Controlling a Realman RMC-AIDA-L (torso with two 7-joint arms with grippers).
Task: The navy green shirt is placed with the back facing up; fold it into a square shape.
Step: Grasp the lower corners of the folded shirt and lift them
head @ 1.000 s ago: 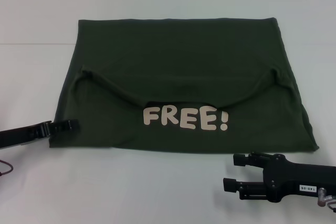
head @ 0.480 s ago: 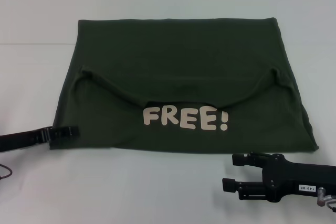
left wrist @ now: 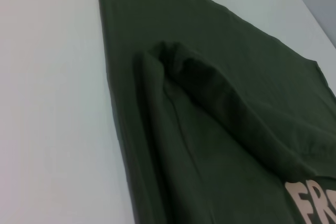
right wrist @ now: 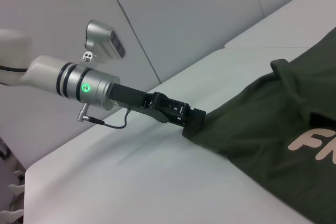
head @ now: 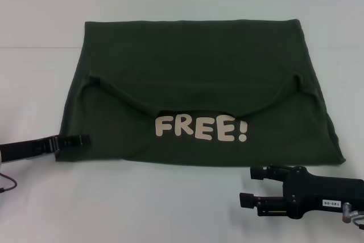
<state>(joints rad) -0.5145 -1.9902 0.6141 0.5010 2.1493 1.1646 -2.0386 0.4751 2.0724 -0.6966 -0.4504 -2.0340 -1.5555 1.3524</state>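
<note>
Left gripper (head: 79,139) at near-left corner of navy green shirt (head: 193,66), right gripper (head: 254,186) spread, off the cloth

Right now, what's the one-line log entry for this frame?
shirt: part-folded, FREE! lettering up | left gripper: at shirt's near-left corner | right gripper: open, off cloth | table: white

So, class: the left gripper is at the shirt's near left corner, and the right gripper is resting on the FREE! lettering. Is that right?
Not quite. In the head view the right gripper hovers over the table nearer than the navy green shirt, off the lettering. The left gripper is at that corner.
</note>
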